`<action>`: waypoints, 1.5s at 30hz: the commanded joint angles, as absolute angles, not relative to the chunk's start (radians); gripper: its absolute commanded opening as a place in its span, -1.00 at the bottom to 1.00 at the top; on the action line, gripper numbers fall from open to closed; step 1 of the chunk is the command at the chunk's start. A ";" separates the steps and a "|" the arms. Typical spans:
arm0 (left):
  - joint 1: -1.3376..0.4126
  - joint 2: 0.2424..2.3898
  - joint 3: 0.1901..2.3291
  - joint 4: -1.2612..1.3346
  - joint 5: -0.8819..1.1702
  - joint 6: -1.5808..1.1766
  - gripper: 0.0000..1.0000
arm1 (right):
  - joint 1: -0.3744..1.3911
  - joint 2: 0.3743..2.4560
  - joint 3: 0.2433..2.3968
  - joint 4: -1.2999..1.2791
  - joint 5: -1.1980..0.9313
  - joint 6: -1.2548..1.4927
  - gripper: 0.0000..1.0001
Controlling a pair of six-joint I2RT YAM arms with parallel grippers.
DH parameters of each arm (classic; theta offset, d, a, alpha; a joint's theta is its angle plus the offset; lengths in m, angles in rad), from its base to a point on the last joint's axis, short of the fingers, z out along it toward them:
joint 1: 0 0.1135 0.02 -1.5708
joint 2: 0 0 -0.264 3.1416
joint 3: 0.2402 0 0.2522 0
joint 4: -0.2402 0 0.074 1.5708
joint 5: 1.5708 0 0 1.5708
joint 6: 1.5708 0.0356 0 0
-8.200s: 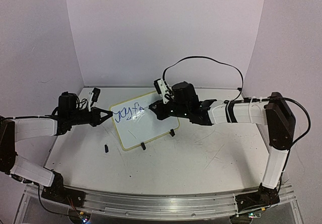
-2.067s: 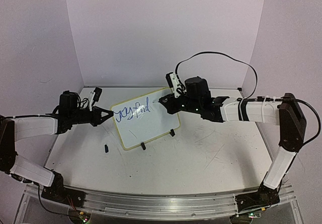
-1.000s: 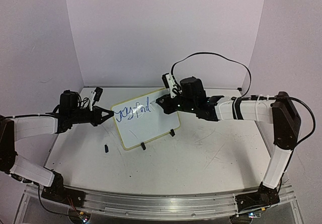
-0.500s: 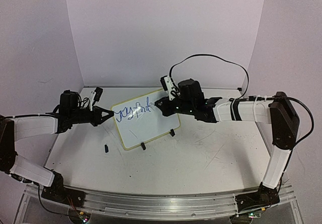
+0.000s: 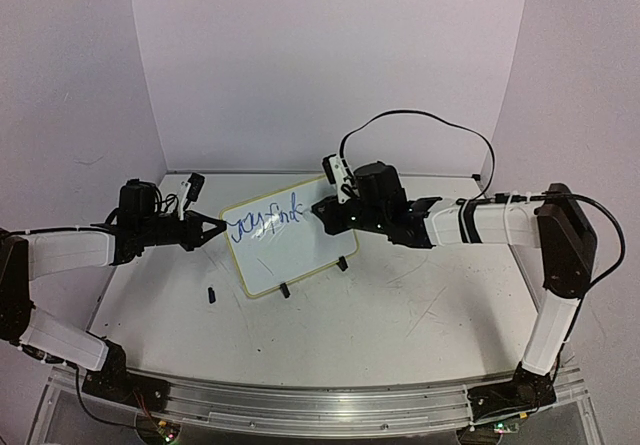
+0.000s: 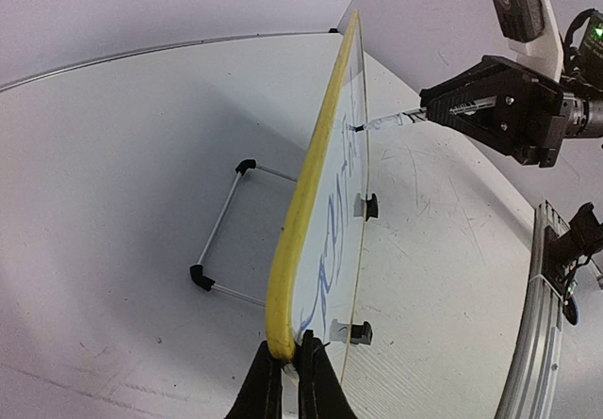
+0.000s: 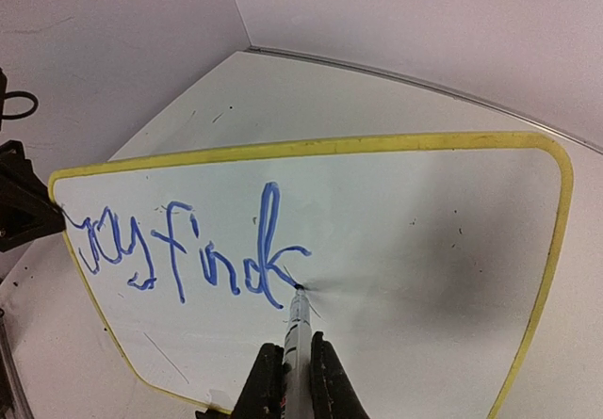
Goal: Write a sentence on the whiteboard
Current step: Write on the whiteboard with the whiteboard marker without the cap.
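The whiteboard (image 5: 290,250), white with a yellow-green frame, stands tilted on two black clip feet. Blue handwriting (image 7: 179,254) runs along its upper left. My left gripper (image 6: 288,381) is shut on the board's left frame edge (image 6: 283,315). In the top view it (image 5: 212,227) reaches in from the left. My right gripper (image 7: 298,381) is shut on a marker (image 7: 297,339). The marker tip touches the board at the end of the last blue stroke. In the top view that gripper (image 5: 322,215) sits at the board's upper right.
A small black piece (image 5: 212,293) lies on the table left of the board's near corner. A wire stand (image 6: 221,240) props the board from behind. The purple back wall (image 5: 330,65) rises close behind, and a black cable (image 5: 420,125) loops above the right arm.
The right gripper has shifted slightly on the board, and a new blue stroke has been added at the end of the writing. The left gripper and board have stayed still.
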State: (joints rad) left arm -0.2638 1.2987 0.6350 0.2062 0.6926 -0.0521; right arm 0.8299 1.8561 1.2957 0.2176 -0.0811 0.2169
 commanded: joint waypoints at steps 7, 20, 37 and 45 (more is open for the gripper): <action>-0.270 1.313 0.660 0.161 0.651 0.029 -1.00 | 0.822 1.816 1.269 0.221 -0.003 0.219 -1.00; -0.271 1.313 0.659 0.161 0.649 0.029 -1.00 | 0.844 1.842 1.272 0.224 -0.077 0.231 -1.00; -0.272 1.307 0.661 0.158 0.638 0.030 -1.00 | 0.860 1.756 1.226 0.245 -0.127 0.248 -1.00; -0.271 1.305 0.663 0.158 0.620 0.034 -1.00 | 0.932 1.762 1.164 0.316 -0.222 0.218 -1.00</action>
State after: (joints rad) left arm -0.2676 1.2987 0.6350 0.2054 0.6842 -0.0505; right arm 0.8703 1.7351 1.1316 0.2581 -0.1719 0.2394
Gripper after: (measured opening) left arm 0.051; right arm 0.087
